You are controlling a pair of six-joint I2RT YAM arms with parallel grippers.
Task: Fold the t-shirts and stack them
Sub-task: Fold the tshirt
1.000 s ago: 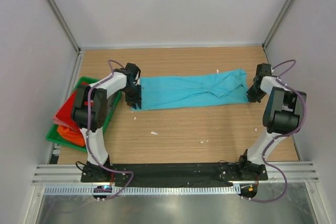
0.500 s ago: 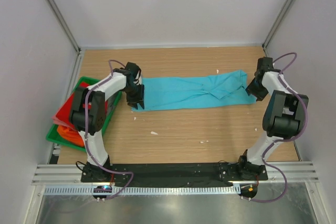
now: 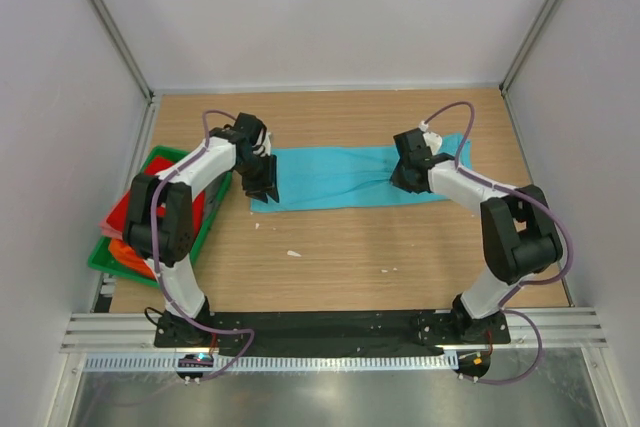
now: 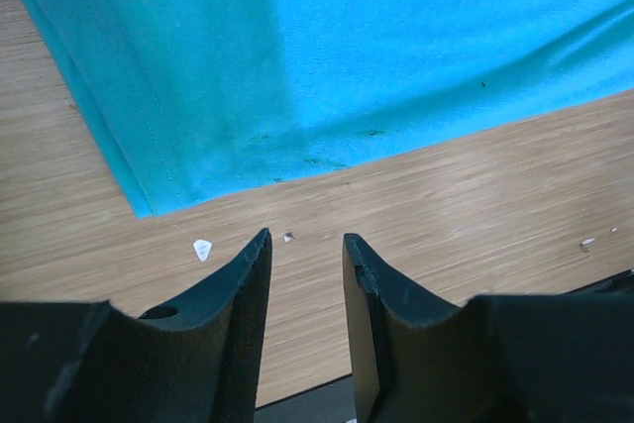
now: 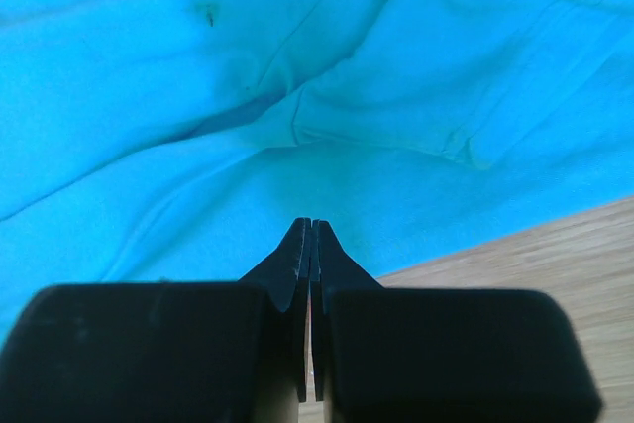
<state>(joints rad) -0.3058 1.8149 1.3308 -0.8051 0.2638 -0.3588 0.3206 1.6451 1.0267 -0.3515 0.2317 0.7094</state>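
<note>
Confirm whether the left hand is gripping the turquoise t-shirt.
No, the left hand stands open over the wooden table, just short of the turquoise t-shirt.

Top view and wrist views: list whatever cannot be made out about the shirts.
- Red shirt and orange shirt: top view, left arm covers much of both; folds unreadable.
- Blue shirt, right end: top view, right arm covers it.
- Right tool: right wrist view, shut tips; any pinched cloth too small to tell.

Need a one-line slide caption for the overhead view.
Turquoise t-shirt laid long on the table, open left gripper by its left end, shut right gripper over its right half.
</note>
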